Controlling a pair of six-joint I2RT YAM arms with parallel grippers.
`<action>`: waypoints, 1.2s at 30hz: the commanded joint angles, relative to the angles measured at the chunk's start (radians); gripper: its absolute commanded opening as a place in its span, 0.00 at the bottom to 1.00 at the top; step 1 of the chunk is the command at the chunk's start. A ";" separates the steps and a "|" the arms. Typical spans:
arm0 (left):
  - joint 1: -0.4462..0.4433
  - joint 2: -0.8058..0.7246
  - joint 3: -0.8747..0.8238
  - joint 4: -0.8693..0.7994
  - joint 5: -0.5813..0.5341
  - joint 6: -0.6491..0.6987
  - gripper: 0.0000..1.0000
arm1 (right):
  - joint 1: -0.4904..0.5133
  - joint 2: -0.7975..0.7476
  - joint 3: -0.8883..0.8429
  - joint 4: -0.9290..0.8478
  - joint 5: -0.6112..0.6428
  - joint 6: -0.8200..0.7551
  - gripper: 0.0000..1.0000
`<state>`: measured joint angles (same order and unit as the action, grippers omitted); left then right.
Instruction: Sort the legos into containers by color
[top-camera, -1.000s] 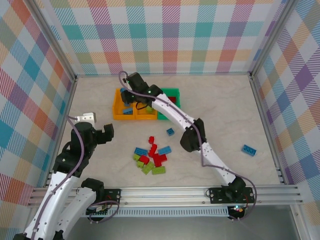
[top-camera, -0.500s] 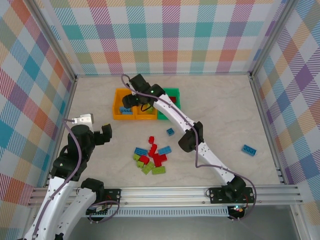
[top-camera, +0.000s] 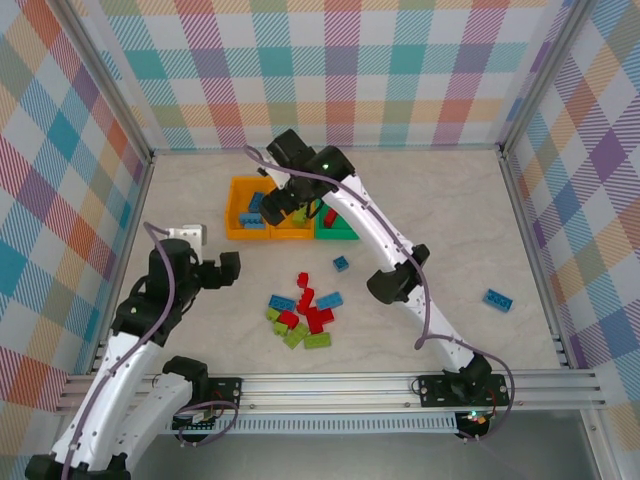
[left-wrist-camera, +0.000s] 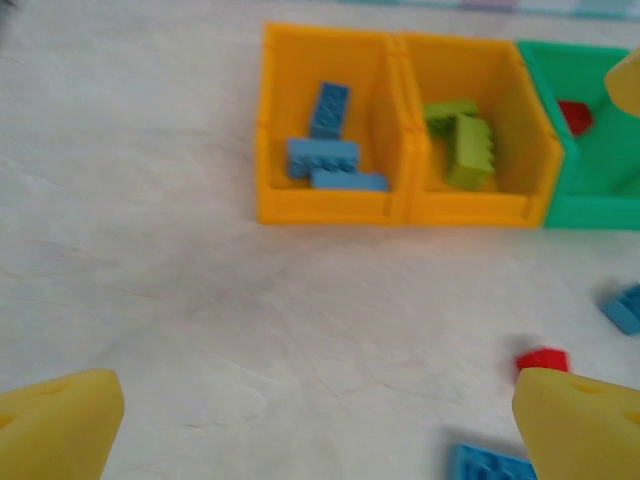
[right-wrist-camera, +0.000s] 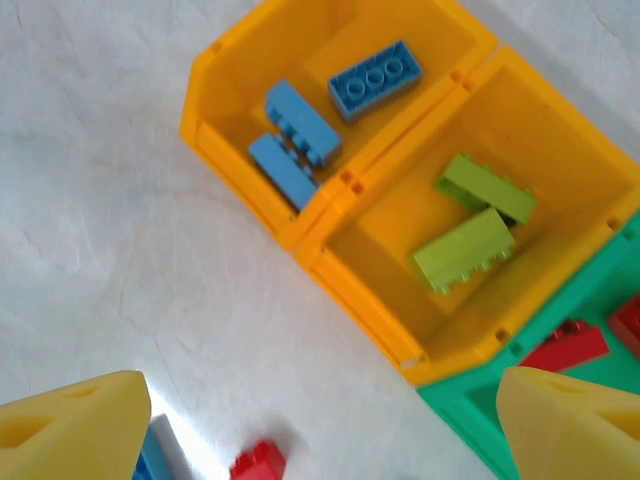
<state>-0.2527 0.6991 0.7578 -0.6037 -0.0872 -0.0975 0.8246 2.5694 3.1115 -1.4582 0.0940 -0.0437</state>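
Observation:
Three containers stand in a row at mid-table: a left orange bin (right-wrist-camera: 215, 90) (top-camera: 233, 212) with three blue legos (right-wrist-camera: 295, 145), a middle orange bin (right-wrist-camera: 350, 270) (left-wrist-camera: 470, 212) with two lime legos (right-wrist-camera: 465, 248), and a green bin (right-wrist-camera: 470, 420) (left-wrist-camera: 585, 212) with red legos (right-wrist-camera: 565, 345). My right gripper (right-wrist-camera: 320, 430) (top-camera: 283, 207) hangs open and empty above the bins' front edge. My left gripper (left-wrist-camera: 320, 430) (top-camera: 228, 270) is open and empty over bare table in front of the left bin. A loose pile of red, blue and lime legos (top-camera: 300, 315) lies nearer the arms.
One blue lego (top-camera: 341, 263) lies between pile and bins, another (top-camera: 498, 299) far right. A red lego (left-wrist-camera: 542, 359) sits by the left gripper's right fingertip. Plaid walls (top-camera: 80, 200) enclose the table; a metal rail (top-camera: 330, 385) runs along the near edge.
My right gripper has opened over the left orange bin and lifted back toward the right; a blue lego now lies in that bin. The left gripper shifted slightly right.

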 joint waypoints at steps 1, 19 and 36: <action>0.012 0.075 0.077 -0.022 0.201 -0.155 1.00 | 0.006 -0.068 -0.002 -0.112 -0.006 -0.042 0.91; -0.384 0.633 0.138 0.202 0.070 -0.446 0.91 | 0.008 -0.984 -1.436 0.328 -0.248 0.110 1.00; -0.473 1.066 0.324 0.188 -0.018 -0.423 0.45 | 0.008 -1.375 -1.889 0.467 -0.236 0.276 1.00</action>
<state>-0.7067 1.7336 1.0592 -0.4038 -0.0647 -0.5243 0.8265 1.2293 1.2499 -1.0348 -0.1619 0.1913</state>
